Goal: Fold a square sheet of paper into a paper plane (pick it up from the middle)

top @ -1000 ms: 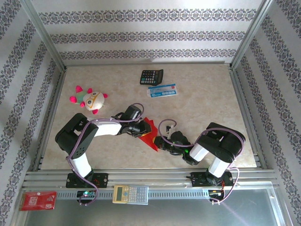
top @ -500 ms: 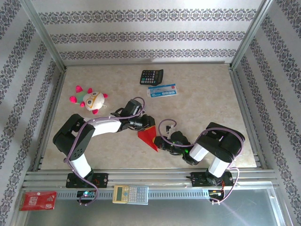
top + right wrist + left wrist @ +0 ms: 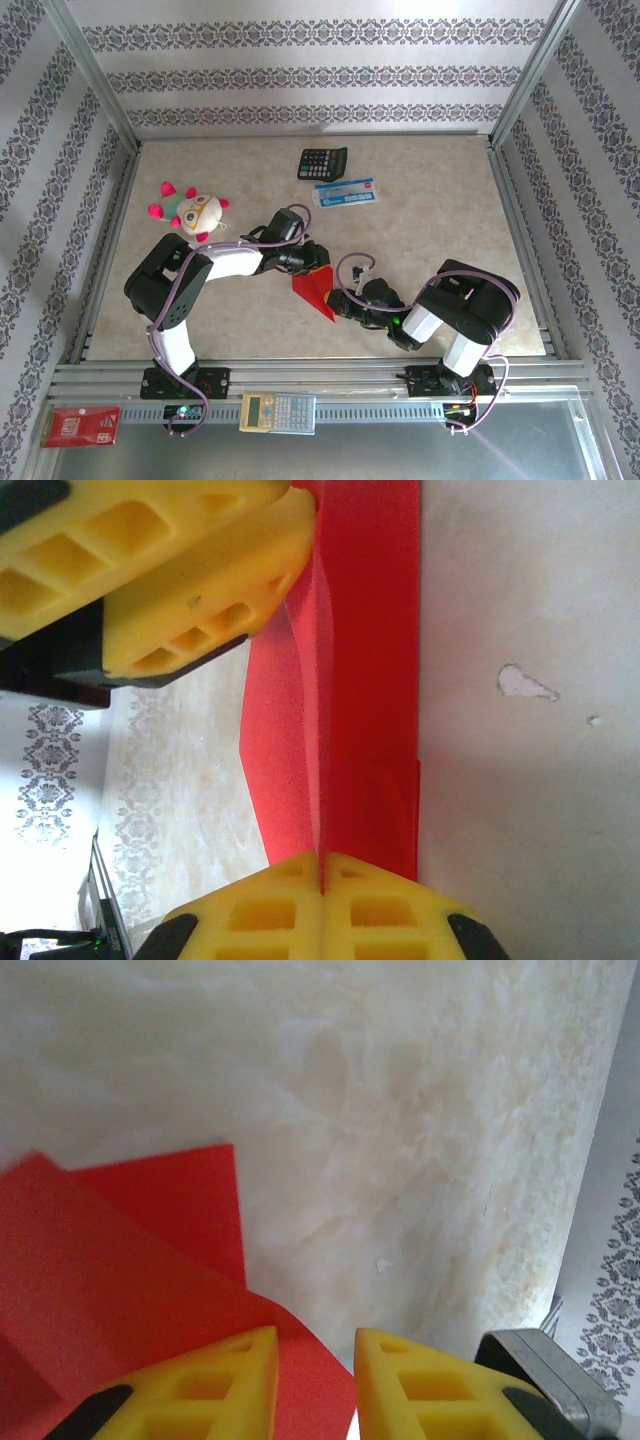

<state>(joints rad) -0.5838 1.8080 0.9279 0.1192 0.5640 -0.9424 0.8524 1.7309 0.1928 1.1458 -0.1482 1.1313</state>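
– Near the middle of the marbled beige tabletop (image 3: 450,230), how much of the thin bright red sheet of paper (image 3: 313,290) is plain to see?

– From above, only part. The left gripper (image 3: 314,264) covers its far edge and the right gripper (image 3: 340,303) part of its right edge. Both sets of fingertips are too small there to judge.

– And the wrist cameras?

– In the left wrist view the paper is slightly blurred and cut off at the left and bottom edges. The yellow fingers (image 3: 215,1380) also run off the bottom. In the right wrist view the paper runs out at the top.

– How does the sheet look?

– It is folded into overlapping layers. The right wrist view shows a raised crease running lengthways into the seam between the right gripper's fingers. Beside the crease a flat strip lies on the table, with a small step in its outer edge.

– The grippers?

– The right one is pinched tight on that crease. The left one has a narrow gap between its fingers, one of them over the paper's edge. I cannot tell whether it touches.

– Anything else?

– A black calculator (image 3: 322,162) and a blue-and-white card (image 3: 345,193) lie on the far side. A round plush toy with pink spikes (image 3: 190,210) sits at the left, well apart from the paper.
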